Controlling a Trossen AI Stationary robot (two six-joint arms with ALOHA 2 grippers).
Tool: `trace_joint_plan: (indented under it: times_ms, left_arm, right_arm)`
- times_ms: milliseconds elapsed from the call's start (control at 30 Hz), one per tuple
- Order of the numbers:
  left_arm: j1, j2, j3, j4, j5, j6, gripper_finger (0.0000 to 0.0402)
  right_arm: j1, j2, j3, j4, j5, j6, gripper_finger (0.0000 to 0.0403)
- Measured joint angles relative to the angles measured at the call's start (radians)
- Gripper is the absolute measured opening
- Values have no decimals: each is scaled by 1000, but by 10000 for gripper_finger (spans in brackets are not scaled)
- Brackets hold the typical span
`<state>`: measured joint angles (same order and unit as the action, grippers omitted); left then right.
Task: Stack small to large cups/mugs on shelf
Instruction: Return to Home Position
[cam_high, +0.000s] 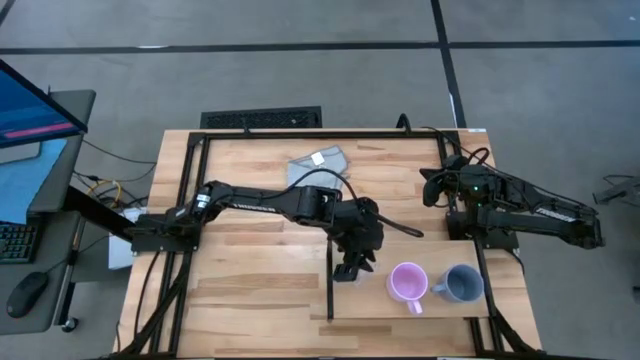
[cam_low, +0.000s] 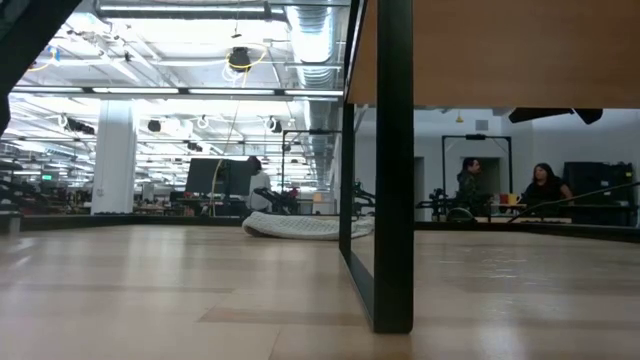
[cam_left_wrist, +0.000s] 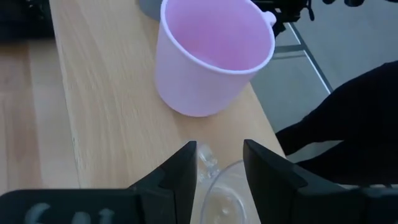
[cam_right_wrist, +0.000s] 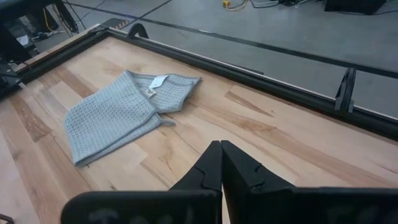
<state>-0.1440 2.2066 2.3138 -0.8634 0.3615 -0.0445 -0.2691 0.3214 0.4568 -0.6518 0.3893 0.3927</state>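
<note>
The left hand (cam_left_wrist: 217, 152) hangs low over the shelf (cam_high: 380, 305), close to the end with the thin black divider strip (cam_high: 330, 290). Its fingers (cam_left_wrist: 180, 171) are apart, and the clear cup (cam_left_wrist: 224, 193) sits between them. Whether the fingers touch the cup cannot be told.

Just ahead of this hand stands the pink mug (cam_left_wrist: 211, 56), upright and open-mouthed. There is a short gap of bare shelf between the fingertips and the mug. The mug's base stands close to the shelf's long edge, where the wood drops away to the floor. Beyond it, farther from the hand along the same line, is the grey-blue mug (cam_high: 463, 284), near the shelf's other short end.

Behind the left hand, toward its arm's base, the desk (cam_high: 250, 270) is bare wood.

The right hand (cam_right_wrist: 221, 162) is well apart from the left, over the desk near its far right corner. Its fingers are pressed together and hold nothing. Ahead of it lie bare wood and then a folded light-blue cloth (cam_right_wrist: 124, 115), close to the desk's black rear rail.
</note>
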Motion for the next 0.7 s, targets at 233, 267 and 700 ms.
trace_joint_plan:
  times_ms: [233, 267, 700]
  left_arm:
    - [19, -12, 4, -3, -7, 37, 122]
    - [21, -18, 12, -12, -21, 59, 122]
    - [80, -185, 33, 11, -141, 170, 122]
  right_arm:
    - [0, 0, 0, 0, 0, 0, 24]
    - [0, 0, 0, 0, 0, 0, 24]
    - [0, 0, 1, 0, -26, -1, 24]
